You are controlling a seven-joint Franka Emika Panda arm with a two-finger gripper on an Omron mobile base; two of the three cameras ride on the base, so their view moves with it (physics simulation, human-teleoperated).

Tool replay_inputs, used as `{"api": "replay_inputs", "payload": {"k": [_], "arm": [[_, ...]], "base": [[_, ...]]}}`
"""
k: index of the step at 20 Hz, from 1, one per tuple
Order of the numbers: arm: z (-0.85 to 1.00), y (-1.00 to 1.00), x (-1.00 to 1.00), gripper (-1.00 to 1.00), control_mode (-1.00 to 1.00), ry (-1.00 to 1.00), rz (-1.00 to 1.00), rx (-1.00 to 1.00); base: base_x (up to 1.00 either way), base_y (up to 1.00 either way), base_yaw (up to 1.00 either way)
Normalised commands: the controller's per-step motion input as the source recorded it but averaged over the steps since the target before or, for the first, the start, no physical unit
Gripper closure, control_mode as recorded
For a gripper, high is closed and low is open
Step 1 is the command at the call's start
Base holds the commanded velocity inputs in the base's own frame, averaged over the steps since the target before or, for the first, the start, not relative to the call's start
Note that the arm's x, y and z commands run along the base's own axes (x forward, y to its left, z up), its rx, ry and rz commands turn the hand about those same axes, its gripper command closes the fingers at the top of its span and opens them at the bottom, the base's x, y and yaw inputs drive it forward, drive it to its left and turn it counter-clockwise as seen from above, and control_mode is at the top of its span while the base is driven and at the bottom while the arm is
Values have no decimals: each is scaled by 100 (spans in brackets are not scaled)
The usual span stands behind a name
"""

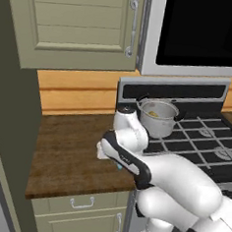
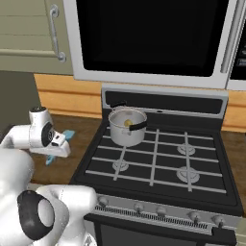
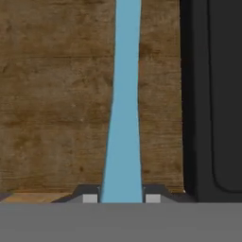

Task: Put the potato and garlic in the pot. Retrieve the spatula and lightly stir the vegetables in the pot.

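Note:
The light-blue spatula (image 3: 124,118) lies on the wooden counter, its slim handle running up the hand view from between my fingertips. My gripper (image 3: 121,198) is shut on that handle. In the right base view the hand hovers low over the counter left of the stove, and the spatula (image 2: 67,135) pokes out on both sides of it. The steel pot (image 1: 158,119) (image 2: 127,127) stands on the stove's back left burner. Inside it a yellowish potato (image 2: 127,123) shows. I cannot make out the garlic; the pot's wall hides most of its inside.
The black stove (image 2: 153,163) with grey grates sits right of the wooden counter (image 1: 70,154); its dark edge (image 3: 208,94) runs close beside the spatula. A microwave (image 2: 153,38) hangs above the stove, and cabinets (image 1: 80,26) above the counter.

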Motion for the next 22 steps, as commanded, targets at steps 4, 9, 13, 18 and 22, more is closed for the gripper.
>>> {"api": "replay_inputs", "payload": {"k": [4, 9, 13, 18, 22], "arm": [[100, -78, -10, 100, -100, 8, -25, 50], [100, -79, -31, 100, -100, 16, -32, 63], [100, -58, -51, 100, -100, 13, -34, 68], [100, -55, -9, 100, -100, 18, -29, 71], [100, -46, 47, 100, -100, 15, -12, 74]], "base": [[0, 0, 0], [0, 0, 0], [0, 0, 0], [0, 0, 0], [0, 0, 0]]}}
